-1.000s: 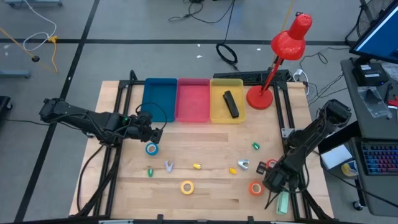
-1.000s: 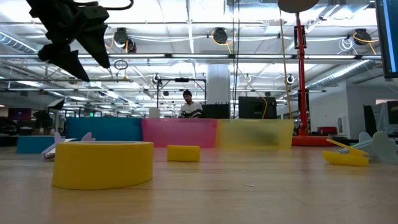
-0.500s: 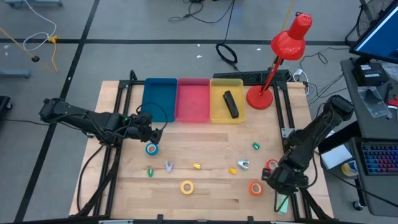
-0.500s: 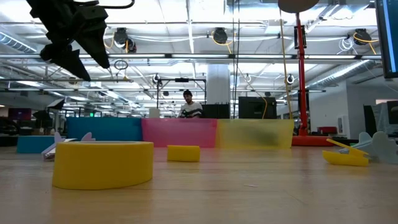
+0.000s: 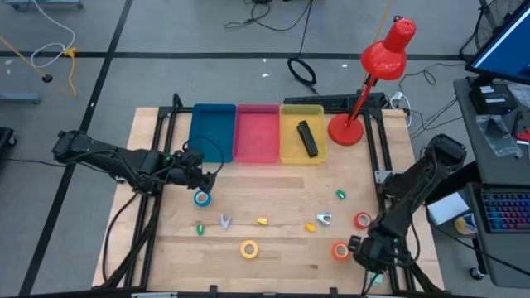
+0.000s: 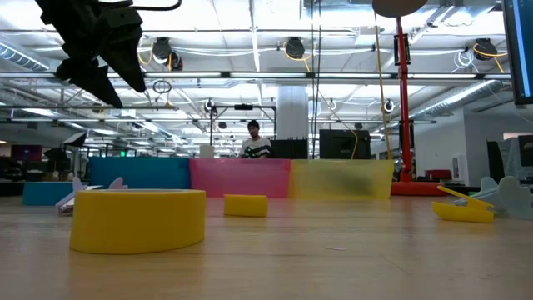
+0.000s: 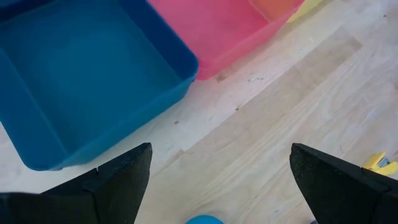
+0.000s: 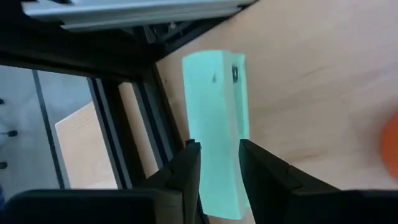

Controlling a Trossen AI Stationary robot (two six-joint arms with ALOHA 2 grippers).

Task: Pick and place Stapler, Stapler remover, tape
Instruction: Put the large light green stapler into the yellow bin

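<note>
My right gripper [image 5: 370,252] is at the table's near right corner, right over a pale green stapler [image 8: 214,124] that lies flat on the wood there. Its fingers stand a narrow gap apart. My left gripper [image 5: 203,178] hovers open just on the far side of the blue tape [image 5: 201,198], in front of the blue bin [image 5: 211,132]. The yellow tape [image 5: 249,248], orange-red tape [image 5: 340,250] and red tape [image 5: 363,220] lie flat on the table. One silvery staple remover lies between them, another left of the yellow tape. A black stapler [image 5: 307,138] lies in the yellow bin [image 5: 290,153]. My right gripper points down over the pale green stapler's top [image 8: 217,155], its fingers [image 8: 189,168] lying across the stapler's width near one end. Both finger outlines overlap the stapler's edges. I cannot tell whether they touch it. The stapler lies flat on the table.
Small yellow [image 5: 262,222] and green [image 5: 340,194] pieces are scattered on the wood. A pink bin [image 5: 257,132] sits between the blue and yellow ones. A red desk lamp [image 5: 364,124] stands at the far right corner. The table's edge and black frame [image 8: 124,143] run right beside the stapler.
My right gripper has moved toward the table's near edge and now covers most of the pale green stapler, which has stayed in place.
</note>
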